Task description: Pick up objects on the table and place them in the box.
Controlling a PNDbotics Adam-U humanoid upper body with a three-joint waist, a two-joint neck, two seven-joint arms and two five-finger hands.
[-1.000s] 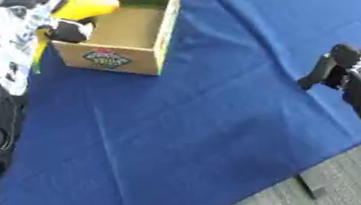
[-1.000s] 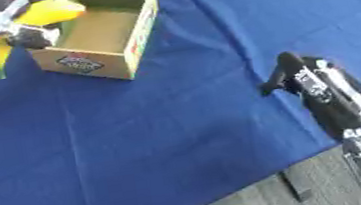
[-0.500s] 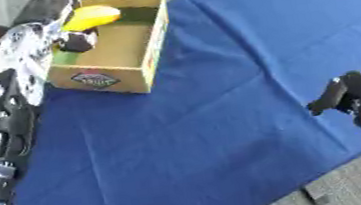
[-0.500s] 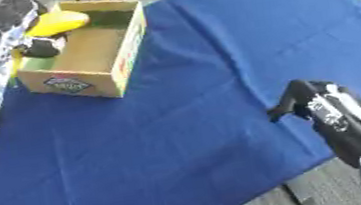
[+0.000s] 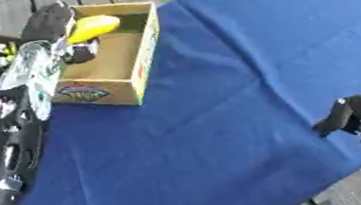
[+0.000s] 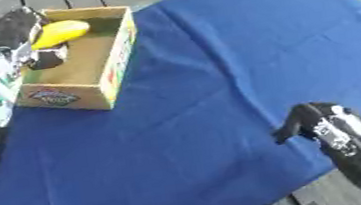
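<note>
From my seat I see my left hand (image 5: pixel 56 26) reaching over the near-left wall of the cardboard box (image 5: pixel 143 49), its fingers curled round a yellow object (image 5: pixel 92 27) that sits over the far end of the box's inside; the object is clear of the box floor. A dark finger or thumb (image 5: pixel 81 52) is held level above the box just below the yellow shape. The box stands toward the far left of the counter, on the blue cloth (image 5: pixel 239 51), with a printed label on its near side. My left arm runs along the left edge of both views. My right hand (image 6: pixel 303 120) shows at the lower right, over the near edge of the cloth, well apart from the box; its fingers look bent downward with nothing in them.
</note>
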